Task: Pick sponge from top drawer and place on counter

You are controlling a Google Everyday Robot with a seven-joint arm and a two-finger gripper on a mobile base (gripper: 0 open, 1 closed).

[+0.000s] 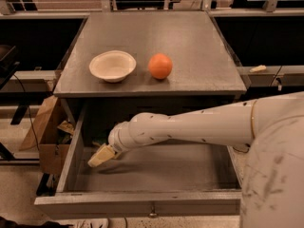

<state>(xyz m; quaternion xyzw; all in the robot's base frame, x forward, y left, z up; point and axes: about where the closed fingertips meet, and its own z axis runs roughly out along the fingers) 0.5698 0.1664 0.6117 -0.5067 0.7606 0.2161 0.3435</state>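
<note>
1. The top drawer (142, 201) stood pulled open at the front, its small knob (152, 215) at the middle of the flat panel.
2. The gripper (95, 160) sat low over the left part of the drawer floor, angled down toward the left wall; whether it was clenched or released could not be told.
3. The sponge could not be made out anywhere in the drawer or on the counter.
4. The white arm (199, 127) reached in from the right, across the drawer.
5. Behind, on the counter (190, 46), a white bowl (112, 65) stood just left of an orange (160, 66), the two apart.
</note>
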